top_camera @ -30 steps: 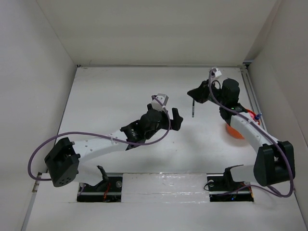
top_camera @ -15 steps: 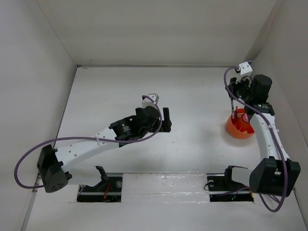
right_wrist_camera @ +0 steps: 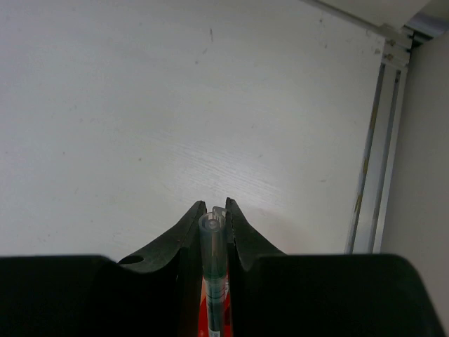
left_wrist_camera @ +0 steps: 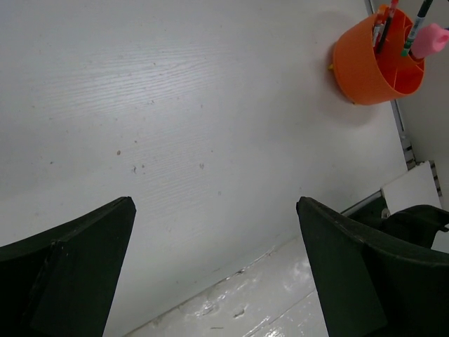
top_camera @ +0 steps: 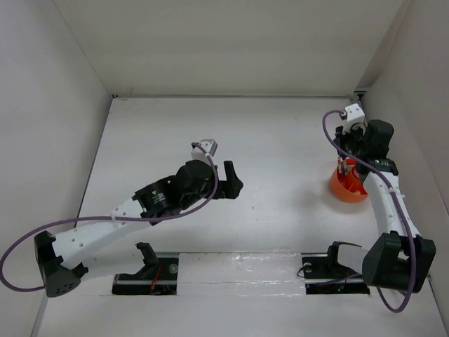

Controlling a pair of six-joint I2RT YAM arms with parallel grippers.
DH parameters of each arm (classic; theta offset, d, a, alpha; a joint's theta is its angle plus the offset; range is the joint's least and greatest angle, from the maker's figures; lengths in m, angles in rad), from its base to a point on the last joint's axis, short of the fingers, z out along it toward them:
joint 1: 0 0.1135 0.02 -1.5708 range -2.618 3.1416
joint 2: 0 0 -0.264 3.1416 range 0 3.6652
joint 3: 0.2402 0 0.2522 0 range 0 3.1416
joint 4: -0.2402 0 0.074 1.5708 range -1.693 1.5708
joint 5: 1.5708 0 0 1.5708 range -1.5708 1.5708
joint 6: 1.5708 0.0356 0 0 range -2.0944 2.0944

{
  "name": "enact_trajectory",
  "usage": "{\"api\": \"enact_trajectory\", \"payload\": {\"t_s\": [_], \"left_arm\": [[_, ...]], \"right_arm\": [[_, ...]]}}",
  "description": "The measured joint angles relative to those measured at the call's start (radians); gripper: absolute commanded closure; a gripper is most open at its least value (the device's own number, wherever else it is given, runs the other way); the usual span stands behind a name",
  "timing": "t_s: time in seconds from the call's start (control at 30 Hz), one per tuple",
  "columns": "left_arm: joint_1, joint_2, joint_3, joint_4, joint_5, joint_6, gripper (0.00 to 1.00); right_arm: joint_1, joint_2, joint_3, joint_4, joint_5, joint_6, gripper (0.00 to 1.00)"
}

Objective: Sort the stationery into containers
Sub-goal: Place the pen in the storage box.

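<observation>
The round orange tub point(top_camera: 349, 188) stands at the table's right side. In the left wrist view the tub point(left_wrist_camera: 365, 67) holds upright pens point(left_wrist_camera: 382, 24) and a pink-capped cylinder point(left_wrist_camera: 433, 38). My right gripper point(top_camera: 349, 149) hangs just above the tub. It is shut on a dark pen with a clear cap point(right_wrist_camera: 213, 246), held upright between the jaws of the right gripper point(right_wrist_camera: 213, 209), with orange showing below it. My left gripper point(top_camera: 231, 179) is open and empty over the table's middle; in its own view the left gripper point(left_wrist_camera: 214, 205) shows only bare table between its jaws.
A metal rail point(right_wrist_camera: 372, 154) runs along the table's right edge beside the tub, close to the right wall. White walls close in the table at left, back and right. The glossy taped front strip point(left_wrist_camera: 280, 295) lies near the arm bases.
My right gripper carried the pen from the table's middle rightward to above the tub and lowered it. My left arm drew back to the left, gripper still open.
</observation>
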Motion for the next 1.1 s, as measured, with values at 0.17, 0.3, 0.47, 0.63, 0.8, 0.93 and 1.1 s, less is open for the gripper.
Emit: {"api": "enact_trajectory", "payload": {"t_s": [0.17, 0.3, 0.47, 0.63, 0.8, 0.93, 1.1], "left_arm": [[0.000, -0.007, -0.027, 0.008, 0.033, 0.005, 0.00], [0.000, -0.010, -0.031, 0.029, 0.058, 0.014, 0.00], [0.000, -0.031, -0.035, 0.048, 0.083, 0.026, 0.00], [0.000, -0.047, -0.039, 0.061, 0.099, 0.037, 0.00], [0.000, -0.051, -0.039, 0.075, 0.109, 0.042, 0.00], [0.000, -0.051, -0.039, 0.079, 0.114, 0.049, 0.00], [0.000, -0.051, -0.039, 0.079, 0.115, 0.051, 0.00]], "right_arm": [[0.000, -0.014, -0.115, 0.055, 0.074, 0.012, 1.00], [0.000, -0.023, -0.154, 0.079, 0.111, 0.016, 1.00], [0.000, -0.021, -0.154, 0.142, 0.121, 0.021, 1.00], [0.000, -0.005, -0.156, 0.172, 0.122, 0.032, 0.99], [0.000, -0.002, -0.178, 0.180, 0.146, 0.040, 0.95], [0.000, -0.002, -0.185, 0.183, 0.164, 0.052, 0.82], [0.000, -0.001, -0.186, 0.185, 0.181, 0.066, 0.73]]}}
